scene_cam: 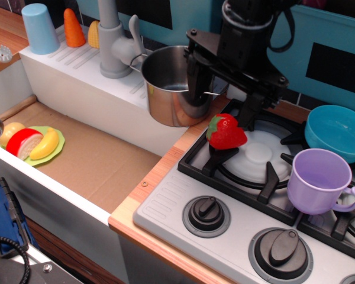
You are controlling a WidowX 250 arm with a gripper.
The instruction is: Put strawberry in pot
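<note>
The glossy red strawberry [226, 131] with a green cap lies on the black stove grate at the burner's left edge. The shiny steel pot [168, 89] stands just left of it, on the counter edge by the sink. My black gripper [222, 99] hangs above and just behind the strawberry, with its jaws spread wide. One finger [195, 80] is in front of the pot's right side, the other [251, 111] is to the right of the strawberry. The gripper holds nothing.
A purple mug [317, 180] and a blue bowl [337, 131] sit on the stove at right. A grey faucet [113, 44] stands left of the pot. A green plate [54, 152] with toy food lies in the sink. A blue cup [40, 28] and carrot [74, 28] stand behind.
</note>
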